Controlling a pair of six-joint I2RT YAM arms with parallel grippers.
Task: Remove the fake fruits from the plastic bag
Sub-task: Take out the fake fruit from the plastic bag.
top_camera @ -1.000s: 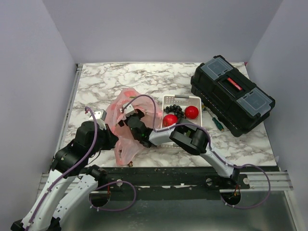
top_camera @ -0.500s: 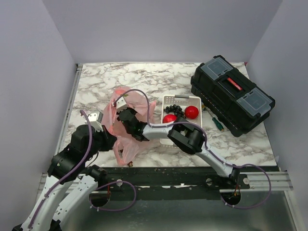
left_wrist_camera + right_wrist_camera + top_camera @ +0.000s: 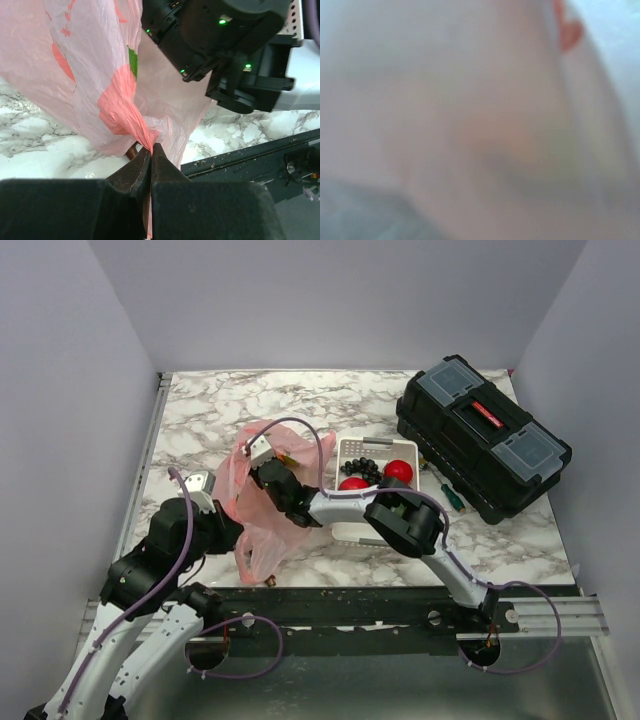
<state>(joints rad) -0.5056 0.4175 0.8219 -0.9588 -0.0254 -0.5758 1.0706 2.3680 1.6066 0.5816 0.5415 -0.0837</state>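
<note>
blurred pink plastic bag (image 3: 470, 125) fills the view, one red print (image 3: 568, 32) near the top right.

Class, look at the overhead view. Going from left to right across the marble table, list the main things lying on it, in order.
plastic bag → white tray → black toolbox

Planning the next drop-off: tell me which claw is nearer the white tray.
Right. The right claw reaches into the pink bag just left of the tray; the left claw pinches the bag's bottom, farther left.
</note>
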